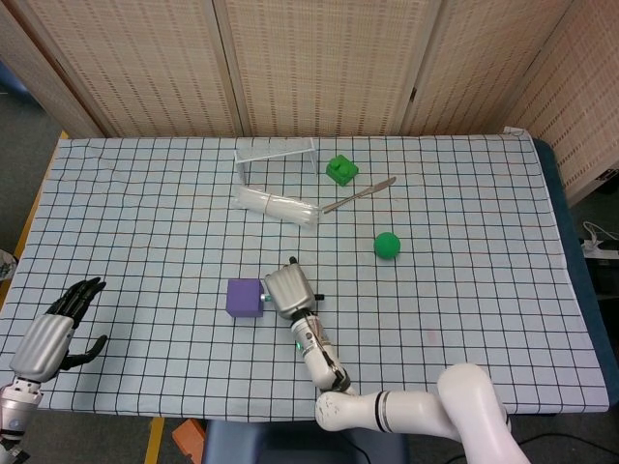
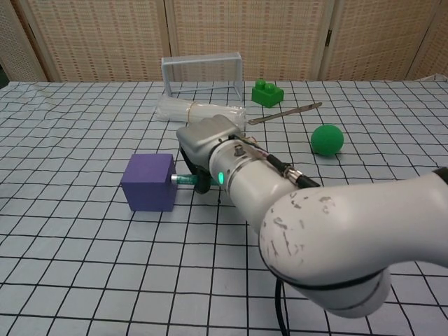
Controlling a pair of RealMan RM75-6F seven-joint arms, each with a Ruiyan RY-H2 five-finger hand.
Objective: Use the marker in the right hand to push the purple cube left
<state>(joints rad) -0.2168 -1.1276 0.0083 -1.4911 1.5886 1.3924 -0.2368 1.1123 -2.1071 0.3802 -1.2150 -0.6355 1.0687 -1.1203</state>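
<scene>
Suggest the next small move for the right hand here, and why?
Probably another short push leftward. The right hand holds the marker level, its tip against the right face of the purple cube, and bare tablecloth lies to the cube's left, so nothing blocks it.

checked table (image 1: pixel 145 222), purple cube (image 1: pixel 244 298), green ball (image 1: pixel 387 245), green brick (image 1: pixel 340 170), knife (image 1: pixel 359 195)

Head view: high, looking steeply down, whole counter (image 1: pixel 145 193). Chest view: low, near, facing forward. Shared: counter's middle and, apparently, far edge.
</scene>
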